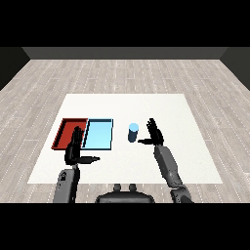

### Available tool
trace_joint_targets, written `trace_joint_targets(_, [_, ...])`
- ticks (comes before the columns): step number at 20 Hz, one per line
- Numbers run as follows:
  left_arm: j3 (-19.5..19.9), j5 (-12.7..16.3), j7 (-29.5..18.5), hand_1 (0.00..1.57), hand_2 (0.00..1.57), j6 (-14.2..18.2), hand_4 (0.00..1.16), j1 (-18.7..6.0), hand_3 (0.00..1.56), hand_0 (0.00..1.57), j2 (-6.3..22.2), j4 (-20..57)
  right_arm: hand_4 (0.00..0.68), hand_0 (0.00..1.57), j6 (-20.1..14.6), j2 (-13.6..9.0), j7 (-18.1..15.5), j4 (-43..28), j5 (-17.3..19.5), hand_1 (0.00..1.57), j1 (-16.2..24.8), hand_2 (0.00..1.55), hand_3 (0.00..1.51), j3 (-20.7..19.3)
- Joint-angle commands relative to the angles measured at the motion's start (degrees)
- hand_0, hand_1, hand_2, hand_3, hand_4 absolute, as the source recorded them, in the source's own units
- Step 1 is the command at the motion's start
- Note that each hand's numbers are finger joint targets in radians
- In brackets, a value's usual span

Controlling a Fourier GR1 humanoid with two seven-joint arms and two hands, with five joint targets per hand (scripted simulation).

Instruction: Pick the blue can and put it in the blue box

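While upright, blue can (133, 132) beside right hand (155, 134).

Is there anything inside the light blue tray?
Nothing shows inside the shallow light blue tray; its floor looks bare. The robot's left hand covers only part of the red tray. The blue cylindrical can stands outside, to its right.

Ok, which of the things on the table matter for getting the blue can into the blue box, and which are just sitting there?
Part of the job:
- blue can, upright on the table, right of the trays
- light blue tray
- right robot hand, open beside the can

Just there:
- red tray
- left robot hand, open, near the trays' front edge
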Motion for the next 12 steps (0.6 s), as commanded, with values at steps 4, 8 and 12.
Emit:
trace_joint_targets(4, [2.3,1.61,-0.67,0.0,0.0,-1.86,0.0,-0.65,0.0,0.0,1.69,2.48,0.0,0.0,-0.4,0.22,0.52,6.3,-2.13,0.0,-6.83,0.0,0.0,0.65])
trace_joint_targets(8, [1.33,1.54,2.58,0.0,0.0,-0.99,0.0,-0.23,0.0,0.0,1.39,-2.64,0.0,0.0,-6.01,0.55,-4.47,12.96,-1.72,0.0,-10.23,0.0,0.0,6.56])
trace_joint_targets(12, [-0.12,-0.23,1.55,0.0,0.0,0.91,0.0,-2.36,0.0,0.0,-0.57,-0.36,0.0,0.0,-7.81,0.55,-2.47,14.97,-4.74,0.0,-13.14,0.0,0.0,8.36])
